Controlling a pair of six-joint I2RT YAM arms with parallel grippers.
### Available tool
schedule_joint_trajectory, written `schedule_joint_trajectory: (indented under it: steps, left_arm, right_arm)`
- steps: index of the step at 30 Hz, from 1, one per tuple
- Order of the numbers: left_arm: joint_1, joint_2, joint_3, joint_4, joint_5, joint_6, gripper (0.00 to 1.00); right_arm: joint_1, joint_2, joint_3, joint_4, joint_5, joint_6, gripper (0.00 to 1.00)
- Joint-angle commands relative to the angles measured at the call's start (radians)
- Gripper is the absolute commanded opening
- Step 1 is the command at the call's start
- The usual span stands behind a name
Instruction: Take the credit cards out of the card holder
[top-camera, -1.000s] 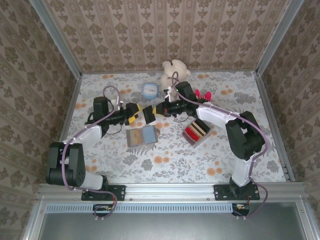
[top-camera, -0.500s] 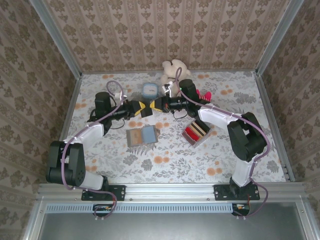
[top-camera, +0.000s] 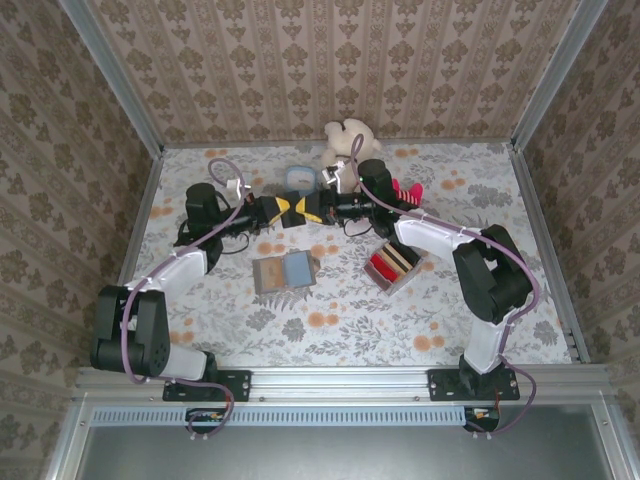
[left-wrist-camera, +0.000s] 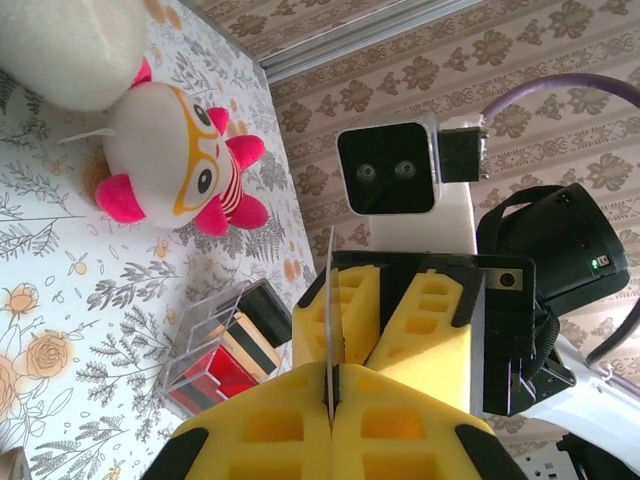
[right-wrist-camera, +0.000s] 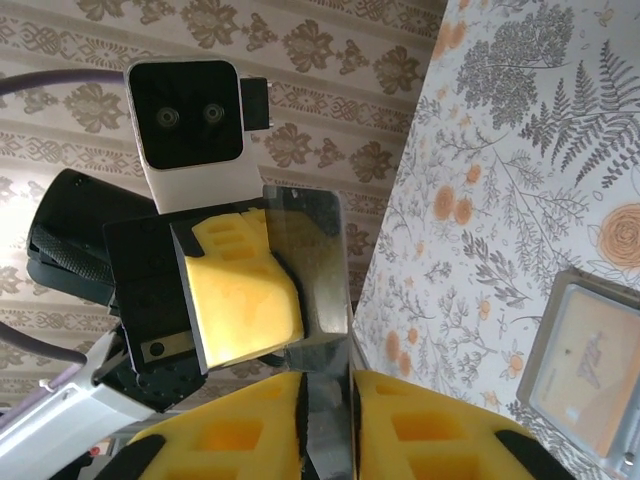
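Top view high overhead; wrist views close, horizontal, facing each other

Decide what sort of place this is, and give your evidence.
Likely a robot test booth: wallpapered panels in an aluminium frame, floral table, left arm and right arm bolted at its edge.

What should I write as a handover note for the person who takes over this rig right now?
Left gripper: shut on one end of a thin dark card, held in the air.
Right gripper: jaws slightly parted around the card's other end.
Card holder: open on the table; the light blue card lies on its right panel.
Done: one card is out.
Left: probably withdraw the right gripper, set the card down, then take out the light blue card.
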Motion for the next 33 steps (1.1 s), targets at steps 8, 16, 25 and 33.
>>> schedule_joint_trajectory:
  steps: [8, 16, 25, 33]
  left_arm:
    - [0.013, -0.033, 0.010, -0.216, -0.064, 0.091, 0.34]
    - [0.110, -0.029, 0.066, -0.690, -0.276, 0.309, 0.78]
    - [0.171, -0.033, 0.093, -0.865, -0.466, 0.419, 0.86]
    - [0.198, -0.015, 0.116, -0.917, -0.525, 0.462, 0.92]
  right_arm:
    - [-0.004, -0.044, 0.056, -0.200, 0.030, -0.213, 0.00]
    - [-0.125, -0.149, 0.124, -0.823, 0.445, -0.689, 0.00]
    - [-0.217, -0.255, 0.110, -1.176, 0.693, -1.113, 0.00]
    - [-0.246, -0.389, -0.006, -1.262, 0.852, -1.315, 0.00]
